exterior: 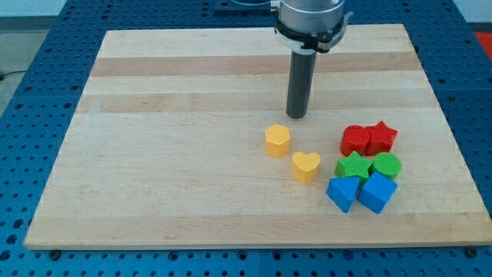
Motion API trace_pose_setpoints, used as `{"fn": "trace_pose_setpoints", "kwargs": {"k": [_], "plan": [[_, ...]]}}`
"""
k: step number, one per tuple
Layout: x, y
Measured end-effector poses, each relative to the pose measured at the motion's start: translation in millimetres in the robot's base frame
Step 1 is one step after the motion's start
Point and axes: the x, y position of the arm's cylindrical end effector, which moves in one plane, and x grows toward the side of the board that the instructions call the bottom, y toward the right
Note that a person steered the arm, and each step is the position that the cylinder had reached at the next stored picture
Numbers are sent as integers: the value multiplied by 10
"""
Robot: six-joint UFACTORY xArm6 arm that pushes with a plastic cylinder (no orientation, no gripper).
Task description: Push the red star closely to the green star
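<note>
Yellow hexagon block [277, 141] left-most, yellow heart [306, 166] just right, below it. My tip [297, 116] on table [169, 154] above hexagon, touching no block — no jaws on me. Green star [353, 165] beside green round block [386, 165]. Red star [381, 138] directly above — touching red block [355, 140]. Two blue blocks [344, 192] [377, 191] lowest.

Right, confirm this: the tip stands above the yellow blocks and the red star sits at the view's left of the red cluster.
Wrong side. The camera view shows the red star at the right of the red cluster; my tip does stand above the yellow blocks.
</note>
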Motion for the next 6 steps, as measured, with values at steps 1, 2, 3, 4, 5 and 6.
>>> {"fn": "trace_pose_setpoints", "kwargs": {"k": [1, 2, 3, 4, 5, 6], "plan": [[-167, 112], [-105, 1234], [178, 1644], [383, 1416], [571, 1109], [715, 949]]}}
